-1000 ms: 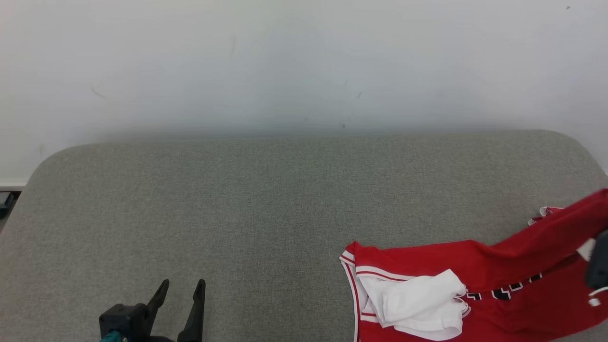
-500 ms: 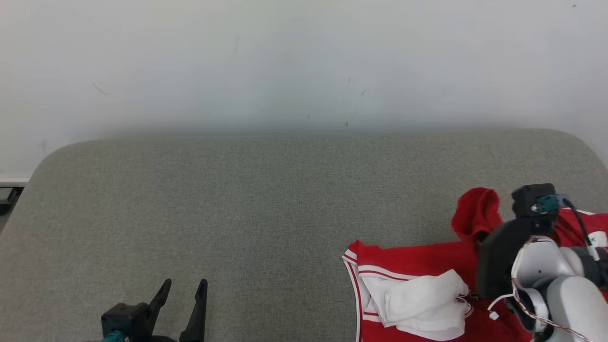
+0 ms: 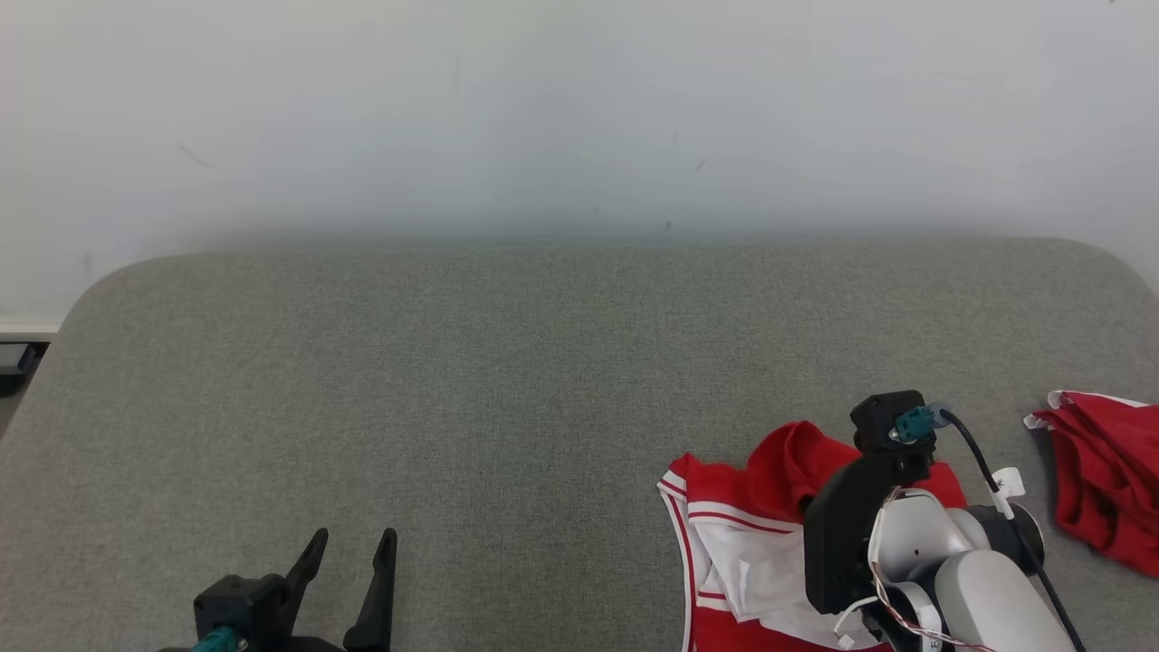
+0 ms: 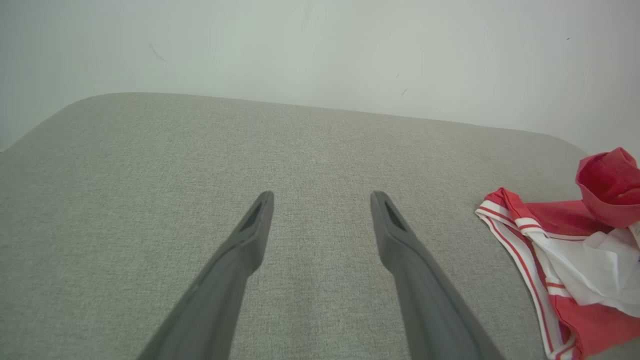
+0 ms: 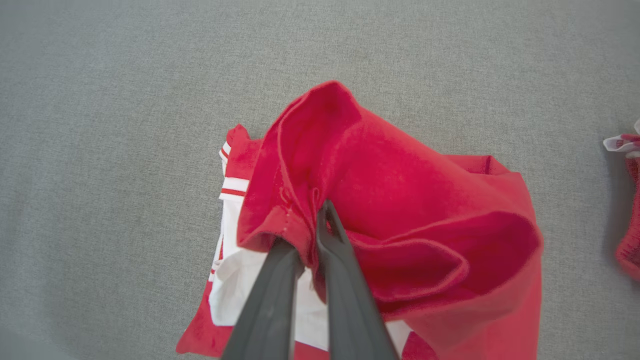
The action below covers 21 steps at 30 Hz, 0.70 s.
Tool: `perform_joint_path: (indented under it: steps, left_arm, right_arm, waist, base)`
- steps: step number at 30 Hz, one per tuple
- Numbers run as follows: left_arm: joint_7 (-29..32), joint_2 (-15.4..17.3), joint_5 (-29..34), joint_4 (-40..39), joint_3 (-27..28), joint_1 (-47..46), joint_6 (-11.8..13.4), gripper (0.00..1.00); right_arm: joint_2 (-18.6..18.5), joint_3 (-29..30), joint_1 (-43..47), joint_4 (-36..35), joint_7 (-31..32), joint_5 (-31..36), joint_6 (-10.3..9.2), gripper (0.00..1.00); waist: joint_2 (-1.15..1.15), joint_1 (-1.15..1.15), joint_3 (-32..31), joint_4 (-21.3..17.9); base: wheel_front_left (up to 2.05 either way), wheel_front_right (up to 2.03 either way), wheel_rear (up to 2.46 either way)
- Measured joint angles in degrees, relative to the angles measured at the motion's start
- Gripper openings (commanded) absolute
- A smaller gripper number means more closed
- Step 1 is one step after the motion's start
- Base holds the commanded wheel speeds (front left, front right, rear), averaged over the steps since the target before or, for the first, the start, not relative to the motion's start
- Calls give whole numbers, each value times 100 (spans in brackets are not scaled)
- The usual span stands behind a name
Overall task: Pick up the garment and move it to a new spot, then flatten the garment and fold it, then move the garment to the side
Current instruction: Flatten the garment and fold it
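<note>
The right gripper [image 5: 309, 234] has its two dark fingers pressed together on a folded hem of the red knit garment with white and red striped edging [image 5: 400, 200]. One fingertip shows against the cloth and the other is buried under the hem. The pinched fold stands raised as a rounded hump, and the cloth falls away from it to the right in soft, overlapping loops. Beneath the hump the garment lies on the grey woven fabric surface [image 5: 100, 150], with a white inner layer [image 5: 235, 295] showing just left of the fingers and the striped edge beside it.

In the head view the garment [image 3: 786, 464] sits at the lower right of the surface, near its front edge. The raised red fold is just ahead of the gripper's black body, and the pale forearm [image 3: 987, 593] with a black cable [image 3: 973, 448] crosses over the cloth behind it.

To the right, apart from the garment with bare grey surface between them, lies a second crumpled heap of red cloth with a white edge [image 3: 1106, 480]. Whether it is a separate piece cannot be told.

The left gripper [image 3: 351, 543] is at the lower left, well apart from the garment. Its fingers are spread wide with nothing between them, and it hovers low over the bare surface [image 4: 320, 150]. From its wrist view the garment [image 4: 555, 220] lies off to the right edge.

A plain pale wall [image 3: 579, 109] rises behind the surface's rounded far corners
</note>
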<state>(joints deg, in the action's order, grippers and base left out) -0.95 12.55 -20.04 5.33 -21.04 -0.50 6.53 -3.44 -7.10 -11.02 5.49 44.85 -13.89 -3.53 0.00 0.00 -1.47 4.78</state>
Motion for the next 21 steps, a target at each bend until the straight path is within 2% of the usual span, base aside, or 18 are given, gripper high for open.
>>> perform_joint_path:
  steps: [16,21]
  left_arm:
    - [20,-43,0,88,-65,-146,-15,100]
    - [23,-52,0,116,-74,-157,-52,100]
  right_arm:
    - [24,-587,-12,417,-269,-291,-210,0]
    - [37,-888,-48,563,-437,-612,-296,0]
  waist:
    - [0,0,28,76]
    - [0,0,15,150]
  base:
    - [0,0,0]
    - [0,0,0]
